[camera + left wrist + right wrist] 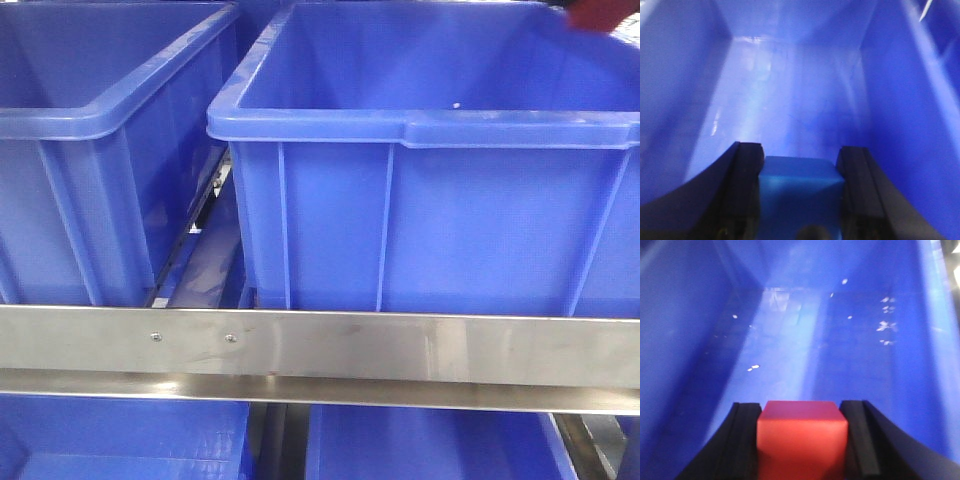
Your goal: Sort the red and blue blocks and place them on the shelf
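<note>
Two blocks are in hand, one per arm. The blue block [801, 192] sits clamped between the dark fingers [747, 192] of the left tool [801, 186], and the red block [802, 437] sits clamped the same way in the right tool [802, 435]. Each block fills the gap between its fingers, with its far face pointing down into a blue bin: the left bin [95, 120] under the blue block, by my reading, and the right bin [430, 130] under the red one. Each block hangs above its bin floor, apart from it, so the coming move looks like a straight drop or lowering, with no sideways shift needed. Both bins stand on the shelf [320, 345], behind its steel front rail.

From the front view, only a red smear at the top right corner hints at the red block; neither arm shows there. Which bin each wrist view looks into cannot be confirmed outright, since both interiors look alike. Lower bins are cut off below the rail.
</note>
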Robot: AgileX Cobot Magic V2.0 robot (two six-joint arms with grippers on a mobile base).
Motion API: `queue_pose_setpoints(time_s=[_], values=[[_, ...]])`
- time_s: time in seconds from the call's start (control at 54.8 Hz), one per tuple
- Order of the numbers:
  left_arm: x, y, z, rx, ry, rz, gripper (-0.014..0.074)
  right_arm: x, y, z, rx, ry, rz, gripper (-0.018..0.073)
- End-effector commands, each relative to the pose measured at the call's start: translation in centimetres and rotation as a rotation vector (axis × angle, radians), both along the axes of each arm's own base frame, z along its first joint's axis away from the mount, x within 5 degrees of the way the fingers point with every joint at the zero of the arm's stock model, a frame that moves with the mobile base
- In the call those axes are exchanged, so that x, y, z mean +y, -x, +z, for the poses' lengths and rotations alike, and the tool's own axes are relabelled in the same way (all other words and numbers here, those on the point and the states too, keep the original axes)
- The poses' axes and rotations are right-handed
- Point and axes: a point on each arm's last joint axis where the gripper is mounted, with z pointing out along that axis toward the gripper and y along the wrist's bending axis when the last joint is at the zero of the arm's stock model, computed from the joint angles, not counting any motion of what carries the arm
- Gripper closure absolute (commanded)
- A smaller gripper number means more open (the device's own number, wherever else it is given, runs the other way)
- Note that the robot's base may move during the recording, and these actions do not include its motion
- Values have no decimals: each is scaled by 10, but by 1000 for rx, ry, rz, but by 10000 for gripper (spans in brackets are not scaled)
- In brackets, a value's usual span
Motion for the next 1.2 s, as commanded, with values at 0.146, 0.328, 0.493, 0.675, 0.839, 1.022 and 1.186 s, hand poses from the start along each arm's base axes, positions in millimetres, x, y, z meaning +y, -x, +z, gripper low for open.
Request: queue_pose_setpoints(time_s=[0.146,0.328,0.493,0.675,0.839,1.022,1.186], values=[[-8,-21,26,-132,24,-32,377,2,-4,32,-205,8,21,309],[-8,-22,28,-152,28,-37,78,1,-4,32,-201,11,22,64],[-8,-21,26,-132,26,-32,52,2,-4,32,-203,10,22,70],[-7,-21,24,-101,27,-21,55,1,-4,32,-201,11,22,70],[-6,-16,26,-82,48,-6,246,1,-2,33,-203,10,22,152],[-3,-3,39,-104,68,4,478,-1,7,40,-197,11,19,491],[0,12,49,-116,69,13,513,-5,19,49,-186,16,15,491]])
